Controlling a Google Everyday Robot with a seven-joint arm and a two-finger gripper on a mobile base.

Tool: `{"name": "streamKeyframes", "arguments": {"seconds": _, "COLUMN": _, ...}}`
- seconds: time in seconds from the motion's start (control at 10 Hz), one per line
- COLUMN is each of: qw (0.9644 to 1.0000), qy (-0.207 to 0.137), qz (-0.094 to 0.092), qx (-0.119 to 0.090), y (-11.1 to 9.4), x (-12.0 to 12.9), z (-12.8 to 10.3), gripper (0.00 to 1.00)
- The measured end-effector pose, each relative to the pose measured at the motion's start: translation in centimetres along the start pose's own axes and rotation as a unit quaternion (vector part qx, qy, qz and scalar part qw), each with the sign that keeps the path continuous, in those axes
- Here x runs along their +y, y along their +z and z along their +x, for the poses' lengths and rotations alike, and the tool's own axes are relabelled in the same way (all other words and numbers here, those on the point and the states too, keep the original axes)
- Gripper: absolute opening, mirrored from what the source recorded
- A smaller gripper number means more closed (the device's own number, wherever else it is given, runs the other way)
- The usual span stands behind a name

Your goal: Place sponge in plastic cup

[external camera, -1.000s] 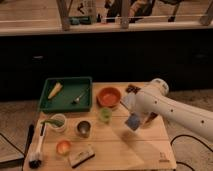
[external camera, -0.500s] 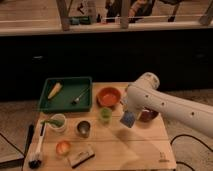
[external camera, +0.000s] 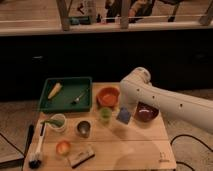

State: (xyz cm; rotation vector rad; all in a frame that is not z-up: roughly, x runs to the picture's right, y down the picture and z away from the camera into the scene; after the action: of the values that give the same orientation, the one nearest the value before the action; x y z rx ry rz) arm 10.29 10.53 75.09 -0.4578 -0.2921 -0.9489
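Observation:
The blue sponge [external camera: 123, 116] hangs tilted under the end of my white arm, just right of the translucent light-green plastic cup [external camera: 105, 115]. The cup stands upright near the middle of the wooden table [external camera: 130, 150]. My gripper [external camera: 124, 110] is shut on the sponge and holds it well above the table, close to the cup's right side. The arm's bulk hides most of the gripper.
An orange bowl [external camera: 108, 96] sits behind the cup and a dark bowl [external camera: 146, 112] to the sponge's right. A steel cup [external camera: 83, 128], a white mug [external camera: 58, 122], a brush [external camera: 37, 145], an orange fruit [external camera: 63, 147] and a tan-and-dark block [external camera: 81, 156] lie left and front. A green tray [external camera: 66, 85] holds corn and a fork.
My arm has swung left, carrying the sponge from in front of the dark bowl to just beside the green cup.

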Motion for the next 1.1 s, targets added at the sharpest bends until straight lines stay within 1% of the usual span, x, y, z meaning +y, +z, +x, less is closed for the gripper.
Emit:
{"name": "streamKeyframes", "arguments": {"seconds": 0.4, "qw": 0.9995, "qy": -0.031, "qz": -0.006, "qx": -0.005, "y": -0.2, "x": -1.6, "z": -0.2, "gripper": 0.0}}
{"name": "streamKeyframes", "arguments": {"seconds": 0.9, "qw": 0.9975, "qy": -0.066, "qz": -0.007, "qx": -0.024, "y": 0.3, "x": -2.9, "z": -1.0, "gripper": 0.0}}
{"name": "streamKeyframes", "arguments": {"seconds": 1.1, "qw": 0.9967, "qy": -0.075, "qz": -0.009, "qx": -0.028, "y": 0.5, "x": -3.1, "z": -1.3, "gripper": 0.0}}
